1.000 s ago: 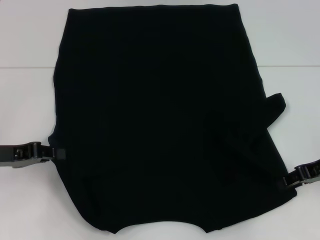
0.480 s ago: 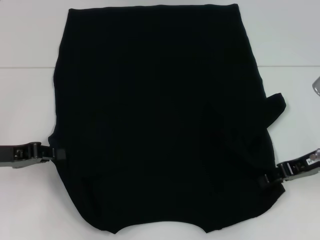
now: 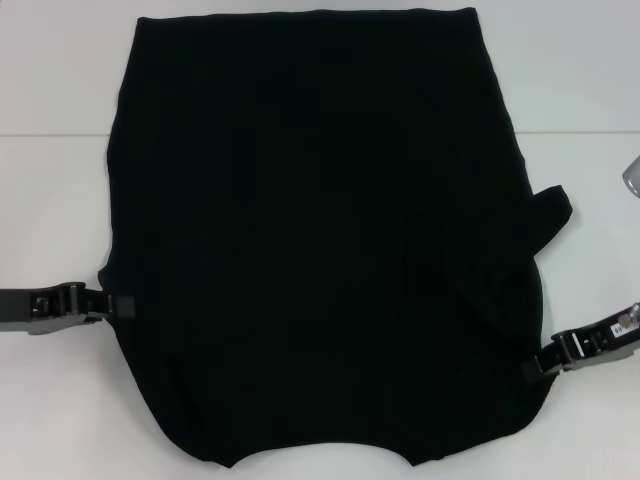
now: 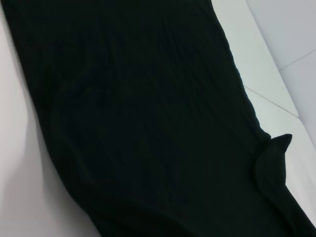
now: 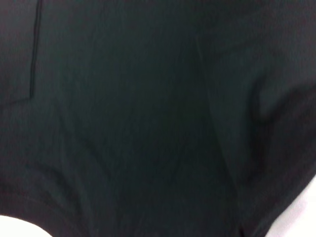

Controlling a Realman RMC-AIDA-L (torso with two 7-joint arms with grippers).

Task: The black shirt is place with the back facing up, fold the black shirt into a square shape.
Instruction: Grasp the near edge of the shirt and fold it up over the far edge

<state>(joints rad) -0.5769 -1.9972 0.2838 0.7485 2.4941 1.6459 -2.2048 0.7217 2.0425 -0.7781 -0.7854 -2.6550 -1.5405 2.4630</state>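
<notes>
the black shirt (image 3: 320, 240) lies spread flat on the white table (image 3: 50, 200) (one sleeve tip pokes out on the right). the left gripper (image 3: 122, 303) touches its left edge, the right gripper (image 3: 530, 371) its lower right edge; whether either is clenched, i cannot tell.

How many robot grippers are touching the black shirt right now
2. The left gripper meets the black shirt at its left edge near the robot; the right gripper meets its right edge, slightly nearer. None seems hidden.
</notes>
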